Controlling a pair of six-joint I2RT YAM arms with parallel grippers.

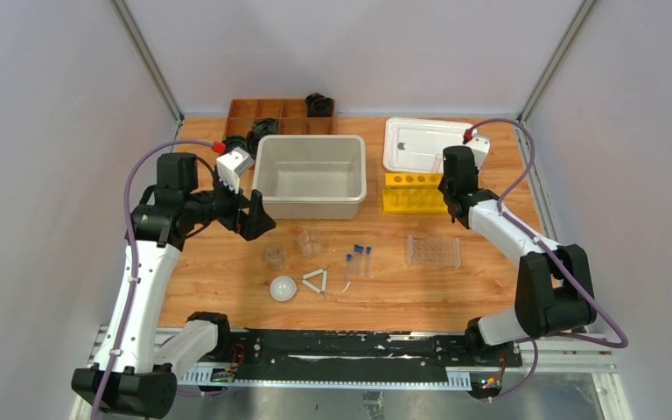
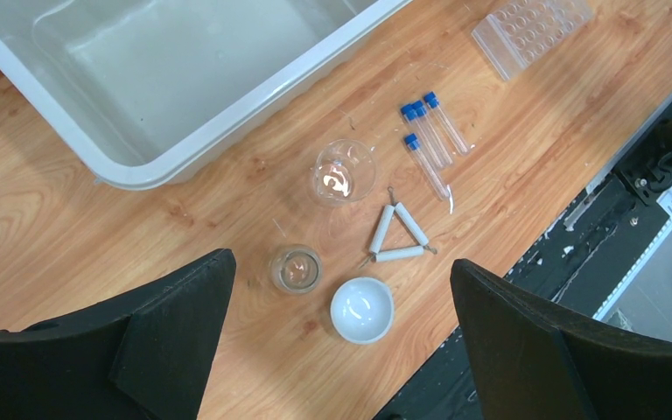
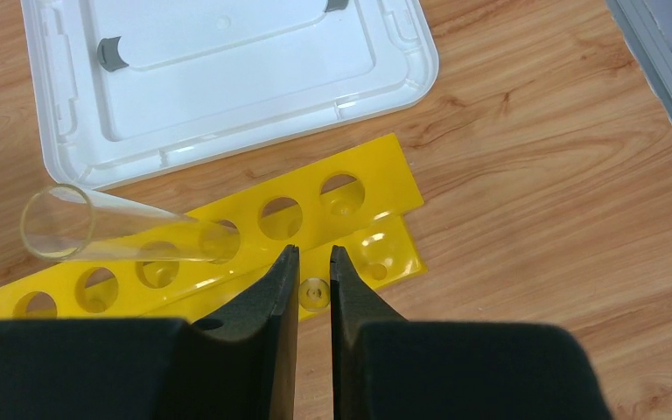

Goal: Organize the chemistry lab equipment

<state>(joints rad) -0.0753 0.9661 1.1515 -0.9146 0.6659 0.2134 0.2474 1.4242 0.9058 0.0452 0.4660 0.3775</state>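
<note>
Right gripper (image 3: pixel 314 262): jaws nearly closed, narrow gap, small clear object gripped, poised above yellow rack (image 3: pixel 350 229). A clear tube (image 3: pixel 122 234) stands tilted in one rack hole. Left gripper (image 2: pixel 341 289): jaws spread wide, empty, above beakers (image 2: pixel 344 171), white triangle (image 2: pixel 397 236), white bowl (image 2: pixel 362 310).

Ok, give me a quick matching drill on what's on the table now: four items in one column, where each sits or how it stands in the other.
Items:
1. large clear test tube
2. white plastic bin lid
3. white porcelain bowl
4. thin blue-capped clear tubes

Places or states:
A. lying flat behind the yellow rack
B. beside the white triangle, near the table's front edge
C. leaning in a hole of the yellow rack
D. lying side by side on the wood

Pairs: 1-C, 2-A, 3-B, 4-D
</note>
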